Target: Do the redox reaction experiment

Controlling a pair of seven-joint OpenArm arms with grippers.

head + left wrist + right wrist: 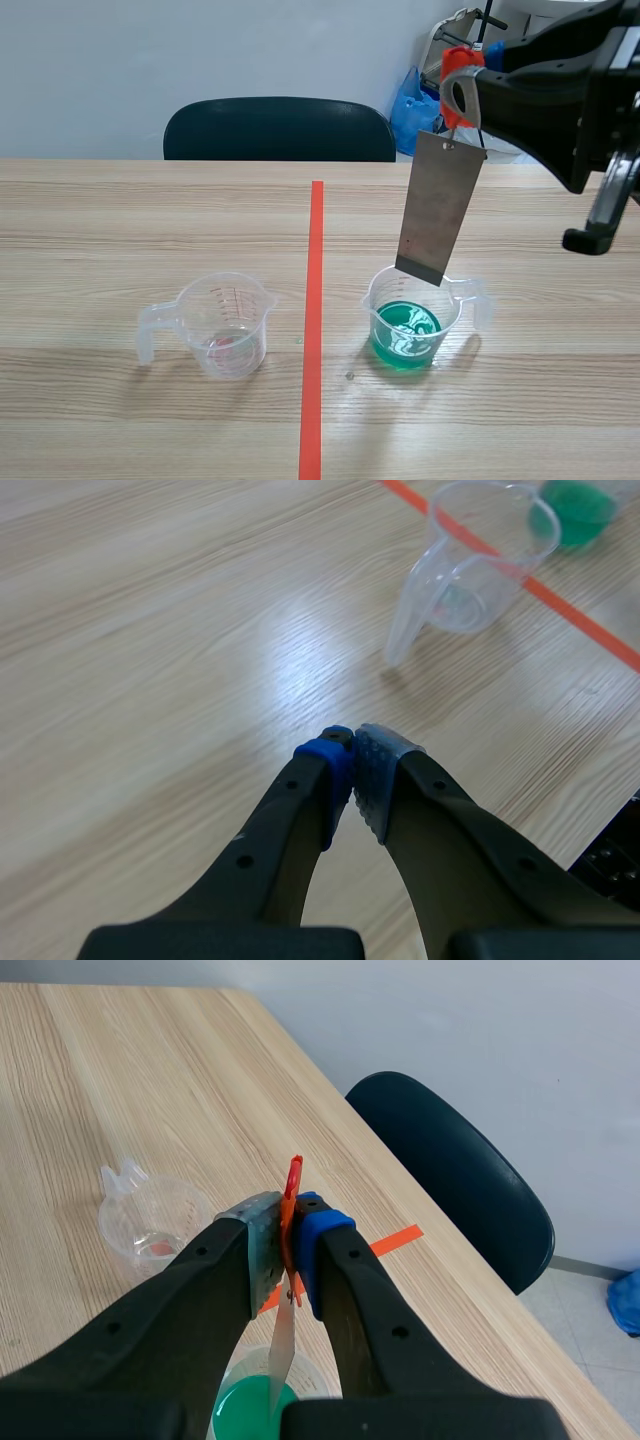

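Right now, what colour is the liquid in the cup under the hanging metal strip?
The liquid is green with pale swirls, clearest in the scene view.

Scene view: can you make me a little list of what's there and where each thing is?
right tool: shut on the orange loop, raised above the table
metal plate: hangs from the loop, tilted, lower edge just over the green cup, not dipped
green cup: right of the red tape line, holds green liquid
clear cup: left of the line, looks nearly empty
left tool: out of this view
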